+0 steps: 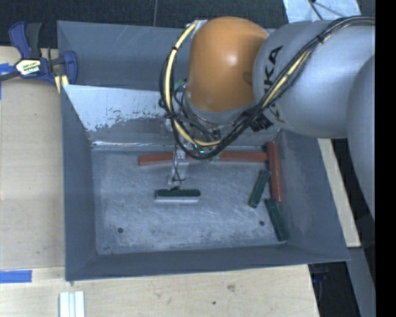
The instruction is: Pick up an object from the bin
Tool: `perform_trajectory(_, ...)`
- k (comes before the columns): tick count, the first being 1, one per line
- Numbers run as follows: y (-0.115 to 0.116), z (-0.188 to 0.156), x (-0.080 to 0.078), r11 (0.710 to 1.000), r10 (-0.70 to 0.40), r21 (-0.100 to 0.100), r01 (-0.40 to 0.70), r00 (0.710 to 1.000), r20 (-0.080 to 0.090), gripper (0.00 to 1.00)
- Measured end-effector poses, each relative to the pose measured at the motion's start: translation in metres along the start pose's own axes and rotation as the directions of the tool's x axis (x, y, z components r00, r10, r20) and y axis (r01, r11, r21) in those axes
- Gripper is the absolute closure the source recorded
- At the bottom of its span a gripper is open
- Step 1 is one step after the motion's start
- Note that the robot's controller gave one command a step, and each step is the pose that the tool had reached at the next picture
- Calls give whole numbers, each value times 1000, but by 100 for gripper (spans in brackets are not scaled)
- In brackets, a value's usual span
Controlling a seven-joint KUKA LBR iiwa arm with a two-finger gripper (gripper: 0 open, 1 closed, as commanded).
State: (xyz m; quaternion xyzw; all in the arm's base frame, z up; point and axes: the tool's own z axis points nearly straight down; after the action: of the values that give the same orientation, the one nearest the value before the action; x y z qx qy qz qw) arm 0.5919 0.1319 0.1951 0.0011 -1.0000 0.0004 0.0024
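**Target item.** The dark green short flat bar (pixel 177 193) lies alone near the middle of the floor of the grey metal bin (pixel 79 177). Its long axis runs left to right in the camera view. The end effector (pixel 179 179) hangs over the bar's mid-length, with its tip at the bar's far edge. Contact cannot be confirmed, and it cannot be told whether the end effector is spread or pressed together.

**Handling estimate.** The bar appears rigid, thin and light, probably plastic or painted wood. Its smooth faces may slip, and its low profile leaves little height to grip.

**Recommended hold.** Take it across the narrow width at mid-length, so that it lifts level without tipping.

**Clearance.** The long red-brown stick (pixel 204 157) lies behind the bar, apart from it. Further dark green bars (pixel 259 189) and a second red-brown stick (pixel 275 174) lie near the right wall.
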Motion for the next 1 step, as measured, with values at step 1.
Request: perform_trajectory(1, -26, 130, 29, 1000, -10, 0, 10, 1000, 0, 0)
